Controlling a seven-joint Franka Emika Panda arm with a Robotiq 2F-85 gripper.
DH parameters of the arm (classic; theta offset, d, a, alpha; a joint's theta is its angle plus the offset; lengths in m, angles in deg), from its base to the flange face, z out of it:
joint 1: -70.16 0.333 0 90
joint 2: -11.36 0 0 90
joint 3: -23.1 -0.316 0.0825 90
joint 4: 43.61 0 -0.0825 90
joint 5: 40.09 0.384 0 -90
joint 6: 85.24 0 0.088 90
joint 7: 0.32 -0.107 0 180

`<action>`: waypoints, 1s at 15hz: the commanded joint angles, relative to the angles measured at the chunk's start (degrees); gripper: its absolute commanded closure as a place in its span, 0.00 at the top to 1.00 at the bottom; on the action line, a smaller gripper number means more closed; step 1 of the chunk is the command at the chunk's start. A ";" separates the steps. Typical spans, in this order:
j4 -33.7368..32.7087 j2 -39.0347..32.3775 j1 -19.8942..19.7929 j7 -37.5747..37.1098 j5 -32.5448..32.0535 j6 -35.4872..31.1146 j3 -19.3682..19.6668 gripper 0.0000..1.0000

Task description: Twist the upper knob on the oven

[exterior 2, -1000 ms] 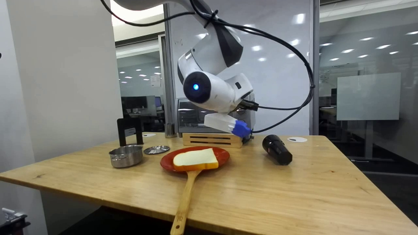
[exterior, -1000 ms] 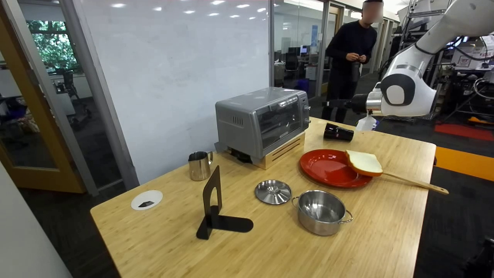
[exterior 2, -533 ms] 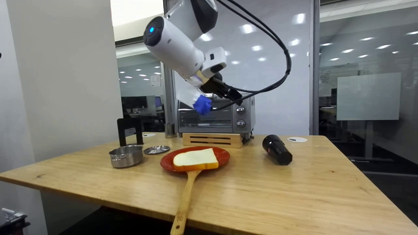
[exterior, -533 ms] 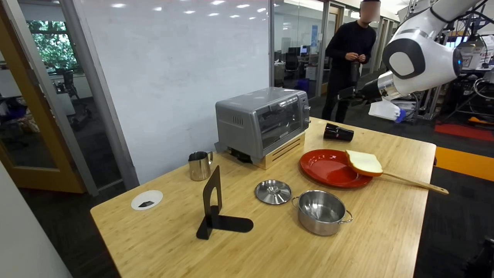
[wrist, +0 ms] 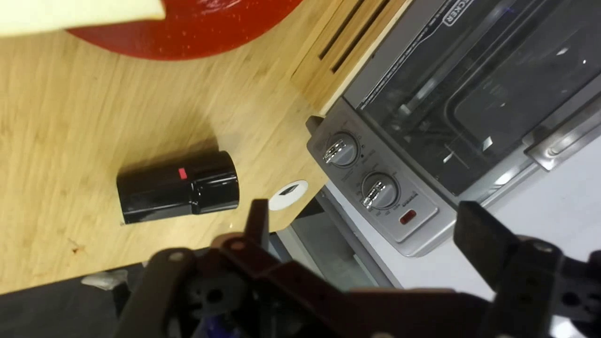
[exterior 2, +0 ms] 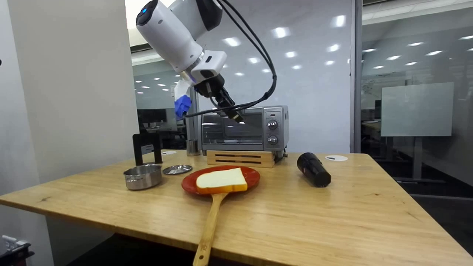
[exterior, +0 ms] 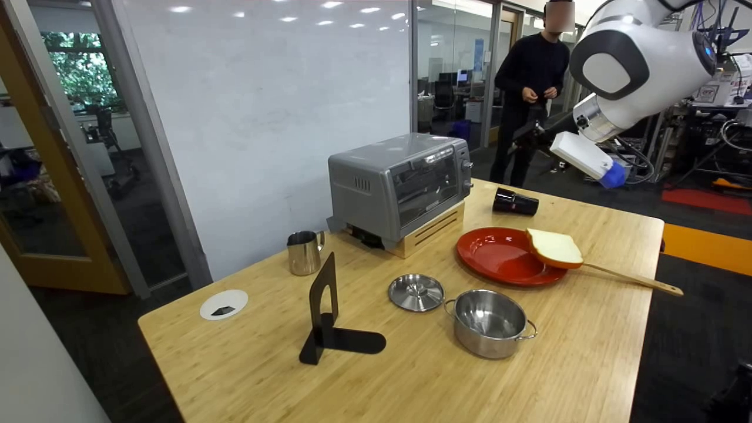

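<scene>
A whiteboard (exterior: 264, 117), a glass partition (exterior: 453, 50) and, dim behind it, a desk chair (exterior: 444, 94) suggest an office.

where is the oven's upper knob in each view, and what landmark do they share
In an exterior view: upper knob, right of centre, above mid-height.
In an exterior view: upper knob, just right of centre, above lower knob.
In the wrist view: upper knob, right of centre, beside red indicator.
Shared landmark: red plate, in all three.
</scene>
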 commanded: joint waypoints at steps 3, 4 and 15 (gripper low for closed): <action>0.64 1.76 0.65 -23.03 -2.70 -5.40 -3.47 1.00; 0.25 1.77 0.96 -27.72 -3.34 -6.64 -4.07 1.00; 0.86 4.67 -6.72 -60.31 0.78 -12.83 -14.54 1.00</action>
